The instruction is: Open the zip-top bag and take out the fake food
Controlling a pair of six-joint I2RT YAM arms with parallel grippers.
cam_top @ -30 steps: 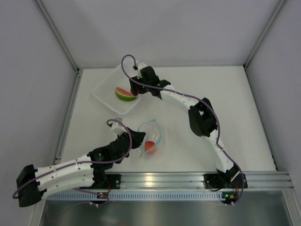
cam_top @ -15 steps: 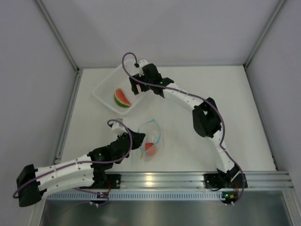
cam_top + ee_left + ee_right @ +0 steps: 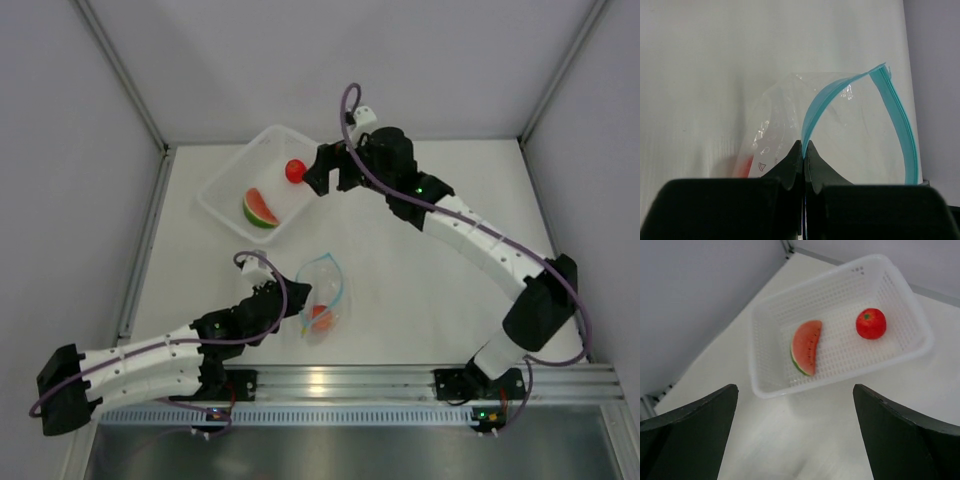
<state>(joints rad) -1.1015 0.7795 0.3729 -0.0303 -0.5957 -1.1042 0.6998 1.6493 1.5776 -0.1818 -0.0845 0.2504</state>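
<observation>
Right tool [image 3: 312, 176] withdrawn, tomato [image 3: 295, 170] in basket [image 3: 840, 300]

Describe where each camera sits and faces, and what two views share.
Top: above and behind, looking down at the table; left arm and right arm show.
Left wrist: on its arm, facing the bag; left claw shut on it.
Right wrist: on its arm, looking into the basket; open right claw shows.
Shared: the basket, in top and right wrist.

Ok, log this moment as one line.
left gripper: shut on zip-top bag rim | right gripper: open, empty, by basket | basket: watermelon wedge, tomato | bag: orange fruit inside
</observation>
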